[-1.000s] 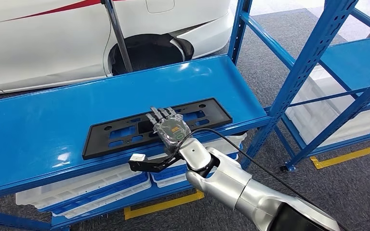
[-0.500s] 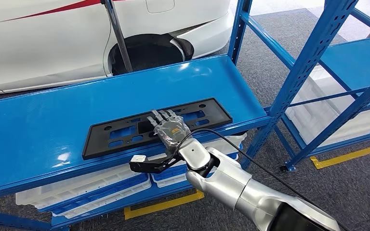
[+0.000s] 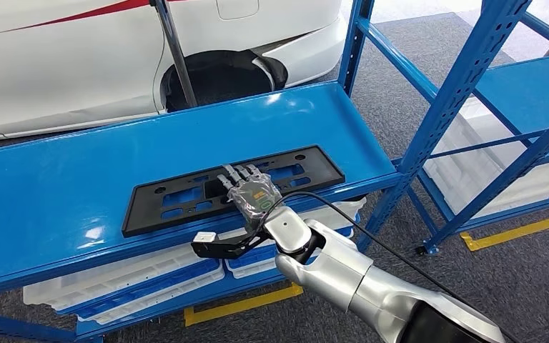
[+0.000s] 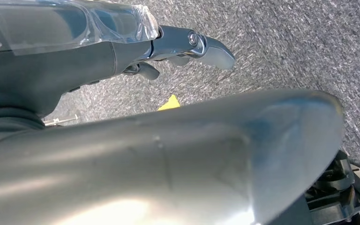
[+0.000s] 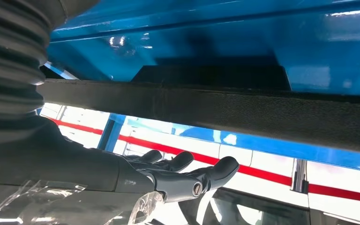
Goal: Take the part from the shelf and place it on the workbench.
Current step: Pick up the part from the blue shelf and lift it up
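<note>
One part (image 3: 233, 188), a flat black plate frame with cut-outs, lies along the front edge of the blue shelf (image 3: 78, 179). Your right robot hand (image 3: 252, 191) is spread flat over its middle, fingers extended, grasping nothing. The left robot hand (image 4: 168, 47) hangs over grey floor, holding nothing; whether it is clenched cannot be told. Judged thin, light, fairly stiff and slick, the part is best taken at its near long edge, mid-length.

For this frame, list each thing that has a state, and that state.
Black part: flat on the shelf, not lifted.
Right robot hand: over the part's near edge, fingers extended, not gripping.
Left robot hand: hanging over the carpet, holding nothing.
Blue shelf: carries the part.
</note>
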`<action>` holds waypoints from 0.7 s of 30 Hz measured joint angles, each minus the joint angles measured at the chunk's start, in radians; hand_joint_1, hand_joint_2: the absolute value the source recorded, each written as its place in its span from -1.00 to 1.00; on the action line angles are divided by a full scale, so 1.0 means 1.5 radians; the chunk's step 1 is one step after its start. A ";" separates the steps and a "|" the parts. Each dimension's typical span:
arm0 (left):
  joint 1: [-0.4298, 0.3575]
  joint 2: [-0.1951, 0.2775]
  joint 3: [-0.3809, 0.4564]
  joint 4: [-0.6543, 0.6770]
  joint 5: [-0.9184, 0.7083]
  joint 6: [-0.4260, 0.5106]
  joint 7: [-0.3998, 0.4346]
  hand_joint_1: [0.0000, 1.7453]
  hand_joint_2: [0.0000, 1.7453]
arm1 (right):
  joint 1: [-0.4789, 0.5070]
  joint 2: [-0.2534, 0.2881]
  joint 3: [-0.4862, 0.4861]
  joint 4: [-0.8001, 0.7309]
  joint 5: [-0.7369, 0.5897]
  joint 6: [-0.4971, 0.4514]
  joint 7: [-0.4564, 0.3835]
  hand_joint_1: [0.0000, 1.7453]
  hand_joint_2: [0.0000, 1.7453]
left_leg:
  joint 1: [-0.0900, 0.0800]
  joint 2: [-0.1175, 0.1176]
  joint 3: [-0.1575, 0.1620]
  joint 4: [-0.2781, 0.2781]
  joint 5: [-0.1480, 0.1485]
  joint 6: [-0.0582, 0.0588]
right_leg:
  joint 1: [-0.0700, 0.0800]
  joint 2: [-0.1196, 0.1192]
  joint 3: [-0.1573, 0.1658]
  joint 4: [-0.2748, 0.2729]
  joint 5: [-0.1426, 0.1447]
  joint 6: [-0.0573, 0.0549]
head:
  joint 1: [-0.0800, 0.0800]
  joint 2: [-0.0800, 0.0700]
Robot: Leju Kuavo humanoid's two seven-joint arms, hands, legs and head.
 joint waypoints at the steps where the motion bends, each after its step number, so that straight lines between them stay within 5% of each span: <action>1: 0.000 0.000 0.000 0.000 0.000 0.000 0.000 -1.00 -1.00 | -0.001 0.000 0.002 0.000 -0.001 0.001 0.000 -1.00 1.00 | 0.000 0.000 0.000 0.000 0.000 0.000 | 0.000 0.000 0.000 0.000 0.000 0.000 | 0.000 0.000; 19: 0.000 -0.002 0.000 0.000 0.001 0.000 0.000 -1.00 -1.00 | -0.003 -0.001 0.018 0.000 -0.010 0.012 0.000 -1.00 1.00 | 0.000 0.000 0.000 0.000 0.000 0.000 | 0.000 0.000 0.000 0.000 0.000 0.000 | 0.000 0.000; 21: 0.000 -0.002 0.000 0.000 0.001 0.000 0.000 -1.00 -1.00 | -0.003 -0.001 0.020 0.000 -0.011 0.012 0.000 0.00 1.00 | 0.000 0.000 0.000 0.000 0.000 0.000 | 0.000 0.000 0.000 0.000 0.000 0.000 | 0.000 0.000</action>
